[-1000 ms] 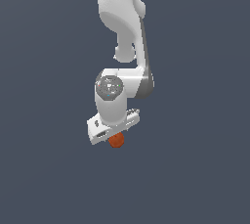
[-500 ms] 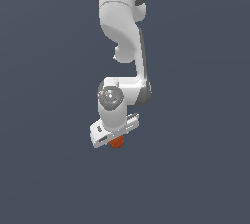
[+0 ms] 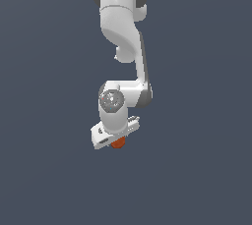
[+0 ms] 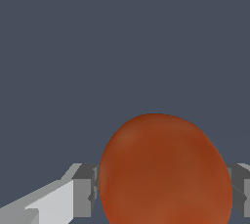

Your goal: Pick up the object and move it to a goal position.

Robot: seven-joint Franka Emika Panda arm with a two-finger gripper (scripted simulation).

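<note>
One ball: the orange-red ball point(image 4: 166, 171) is seen between the gripper point(image 3: 117, 139) fingers, pads touching both sides.
Gripper: closed on the ball.
Change: the arm's elbow is lowered, ball kept in place.
Meaning: grasp judged secured; carry to goal pending.

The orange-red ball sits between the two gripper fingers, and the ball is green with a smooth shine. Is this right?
Not quite: the colour is wrong. The wrist view shows the ball is orange-red and slightly mottled, not green. The rest holds: it sits between the two fingers of the gripper, which press close on each side, and the exterior view shows it just under the white hand.
</note>
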